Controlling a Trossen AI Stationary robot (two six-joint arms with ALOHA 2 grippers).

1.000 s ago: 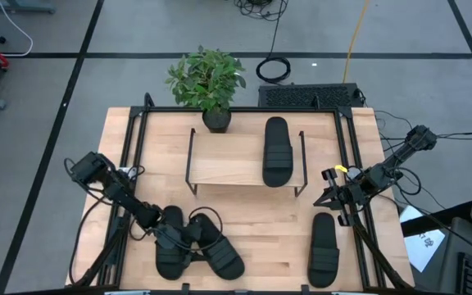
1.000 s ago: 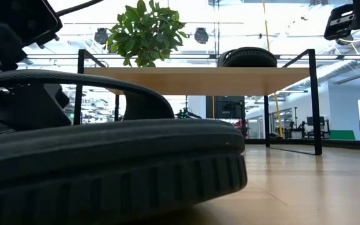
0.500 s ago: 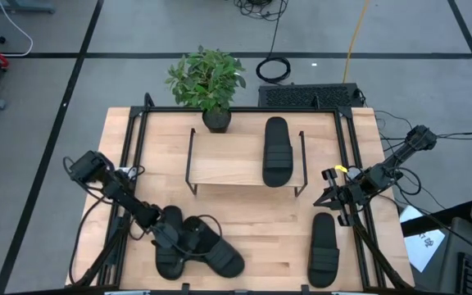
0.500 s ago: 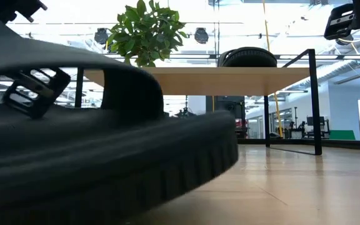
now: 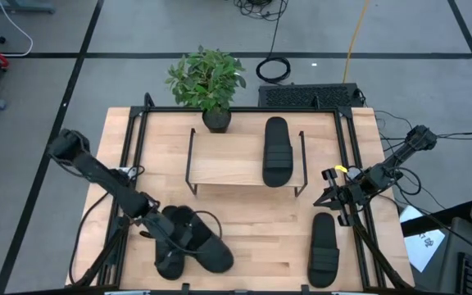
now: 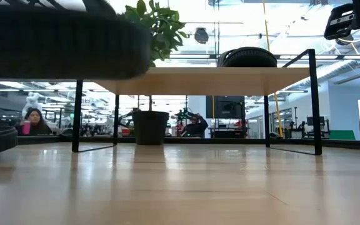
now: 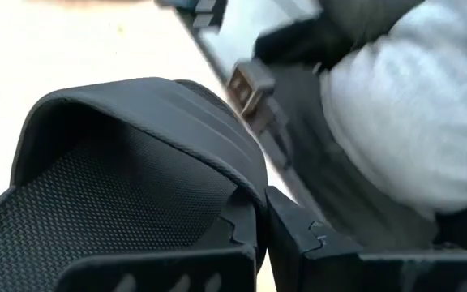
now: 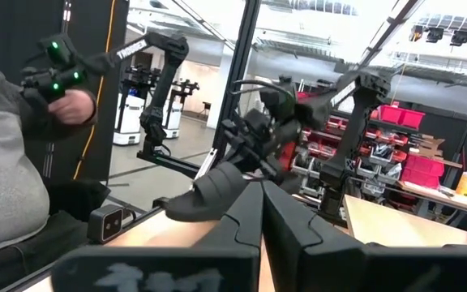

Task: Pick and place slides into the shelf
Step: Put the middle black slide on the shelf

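Observation:
My left gripper (image 5: 177,238) is shut on one black slide (image 5: 207,252) near the table's front left. The low view shows this slide's sole (image 6: 61,44) up in the air. A second slide (image 5: 166,260) lies on the table right beside it. A third slide (image 5: 277,152) lies on the top board of the shelf (image 5: 220,160), and another (image 5: 324,250) lies flat at the front right. My right gripper (image 5: 334,197) waits shut above the table's right edge, holding nothing. My left gripper pinches the slide's ribbed strap at its side edge (image 7: 246,199) between its two fingers. The fingers come slanting down from the table's left. The slide is lifted clear of the table, its sole (image 6: 105,56) roughly level above the board.
A potted plant (image 5: 216,119) stands at the shelf's far left corner. Black rails (image 5: 133,139) run along the table's left and right sides. Bare wood lies between the shelf and the front edge (image 5: 260,229). A person sits beyond the table (image 8: 23,195).
My left gripper has shut on the slide's strap and risen. The slide has come up off the table, from filling the bottom of the low view to hanging at its top, and has shifted a little toward the table's left. The slide beside it stays on the table.

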